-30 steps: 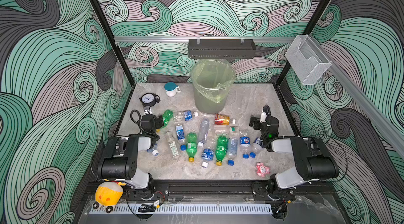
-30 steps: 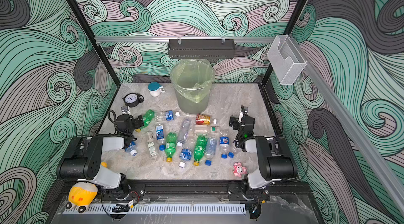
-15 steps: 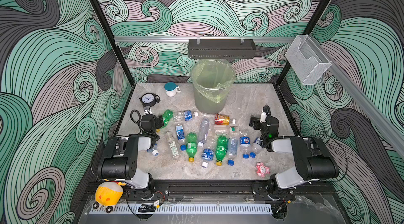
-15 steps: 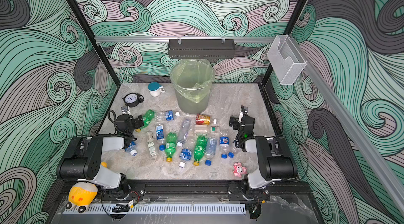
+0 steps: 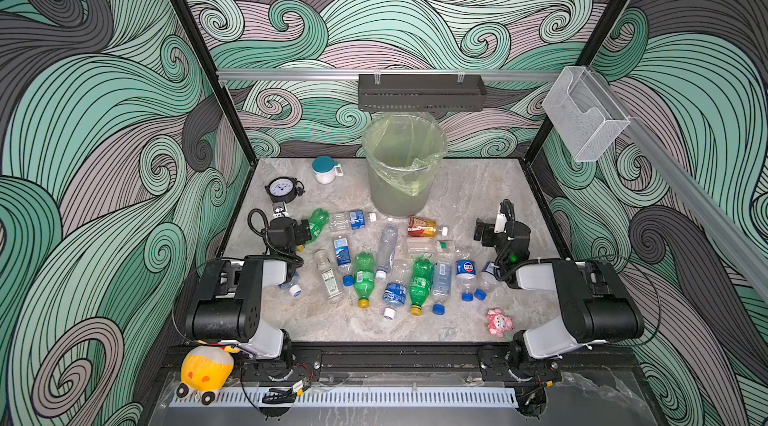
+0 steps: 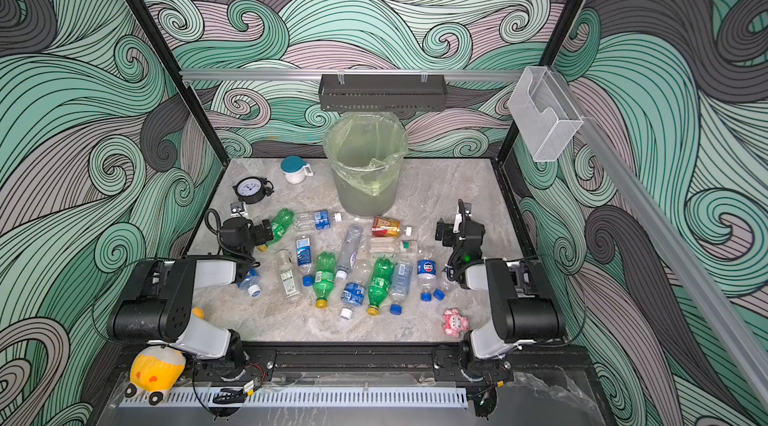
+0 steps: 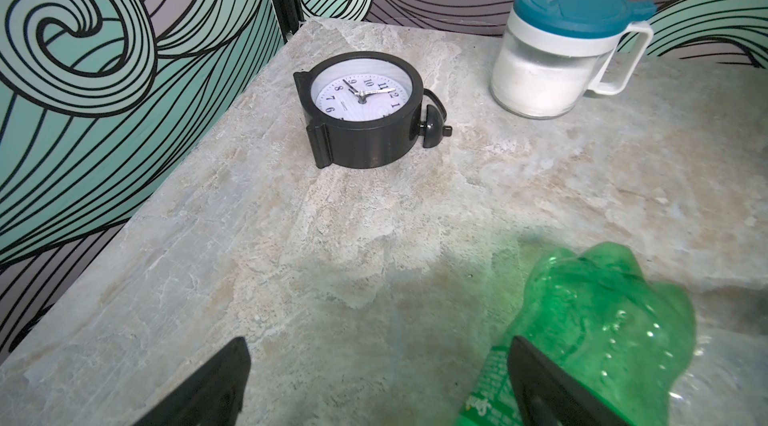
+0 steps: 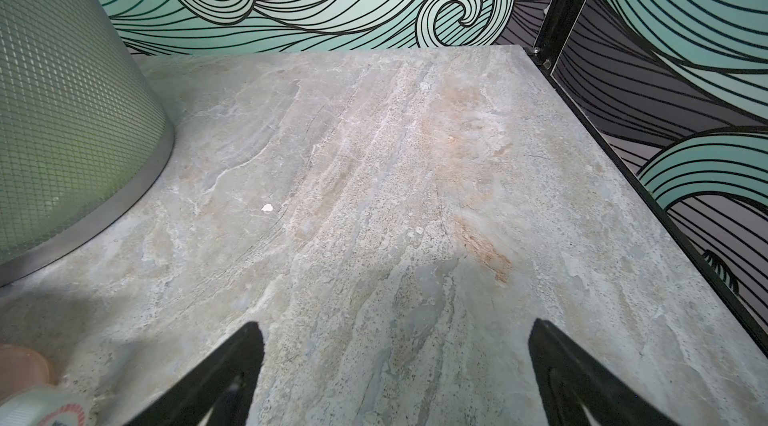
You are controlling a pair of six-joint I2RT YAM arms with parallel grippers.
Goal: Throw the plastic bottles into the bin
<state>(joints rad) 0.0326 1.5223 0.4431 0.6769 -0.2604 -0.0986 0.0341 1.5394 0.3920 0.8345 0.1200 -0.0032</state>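
Nothing is moving since a second ago: left fingers [image 7: 224,382] are gaping wide beside a green plastic bottle [image 7: 615,320], right fingers [image 8: 232,361] wide over bare tabletop [image 8: 374,154]. Small plastic drink bottles [image 5: 386,249] are all lying outside the tall translucent grey bin [image 5: 395,199].

Bare table [image 5: 469,191] right of the bin [image 5: 395,199]

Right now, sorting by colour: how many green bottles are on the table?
3. One green bottle beside the left gripper; two more among the clear bottles mid-table. None seem hidden.
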